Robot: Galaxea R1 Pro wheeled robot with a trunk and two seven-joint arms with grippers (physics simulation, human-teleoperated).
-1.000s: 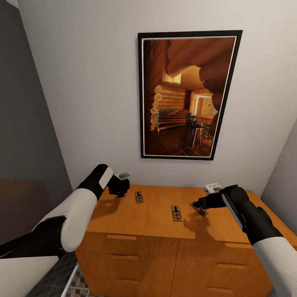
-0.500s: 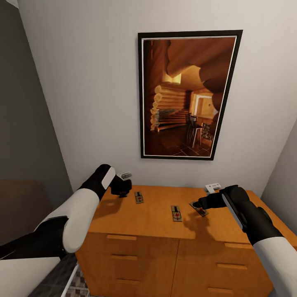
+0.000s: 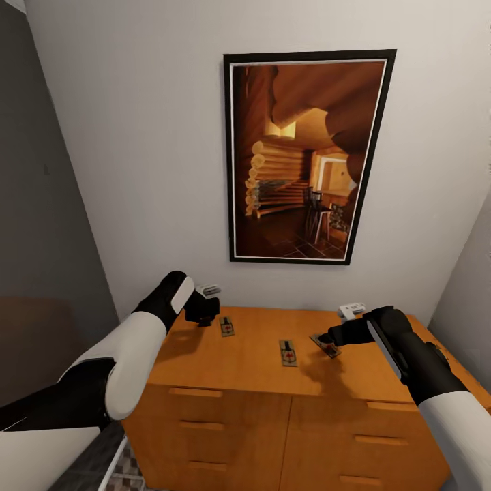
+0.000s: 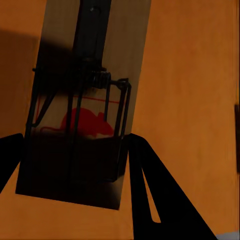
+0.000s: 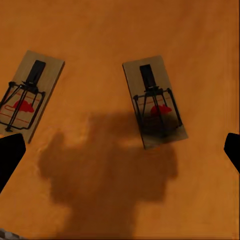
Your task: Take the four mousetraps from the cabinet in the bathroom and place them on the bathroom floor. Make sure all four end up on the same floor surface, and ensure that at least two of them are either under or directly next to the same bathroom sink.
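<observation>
The left gripper's (image 4: pixel 72 150) two dark fingers (image 4: pixel 150 185) sit one on each side of a mousetrap (image 4: pixel 87 95). They are spread as wide as the trap, right at its edges, but I cannot tell if they pinch it. This trap has a red mouse shape and dark wire on it. It lies flat on the orange cabinet (image 3: pixel 239 358), at its back left corner.

The right gripper's (image 5: pixel 120 145) fingers (image 5: pixel 10 155) are spread wide apart and hold nothing. Two traps lie under them on the cabinet top: one (image 5: pixel 155 102) between the fingers, another (image 5: pixel 27 95) close to one finger. From the head, three traps lie in a row on the top. A big framed picture (image 3: pixel 307 157) hangs on the wall behind.
</observation>
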